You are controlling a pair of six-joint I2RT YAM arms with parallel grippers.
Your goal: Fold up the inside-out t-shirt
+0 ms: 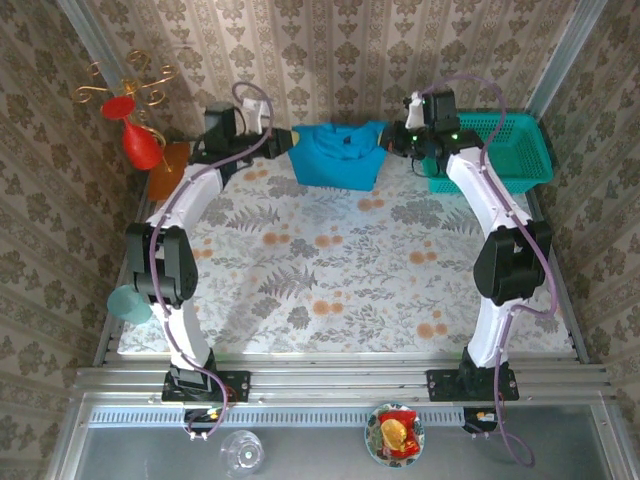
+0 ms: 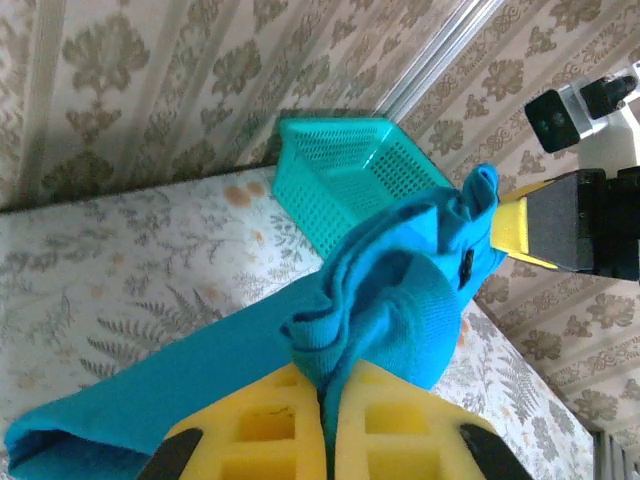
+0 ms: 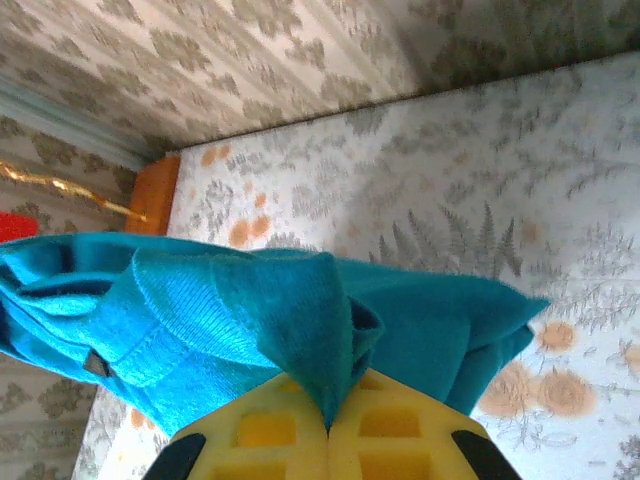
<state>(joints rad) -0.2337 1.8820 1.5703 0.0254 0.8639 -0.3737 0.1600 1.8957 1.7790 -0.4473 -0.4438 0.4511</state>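
Note:
The inside-out t-shirt [image 1: 338, 153] is bright blue and hangs bunched between both grippers at the far end of the table. My left gripper [image 1: 281, 141] is shut on its left top edge; in the left wrist view the cloth [image 2: 400, 290] is pinched between the yellow fingers [image 2: 270, 430]. My right gripper [image 1: 396, 139] is shut on the right top edge, and its wrist view has a fold of the t-shirt [image 3: 250, 310] squeezed between its yellow fingers [image 3: 400, 430]. The shirt's lower part hangs in the air above the floral tablecloth [image 1: 330, 270].
A teal mesh basket [image 1: 515, 150] stands at the far right, close behind the right arm. An orange block [image 1: 166, 170] and a red ornament on a gold stand [image 1: 140, 140] are at the far left. A teal cup [image 1: 130, 303] sits at the left edge.

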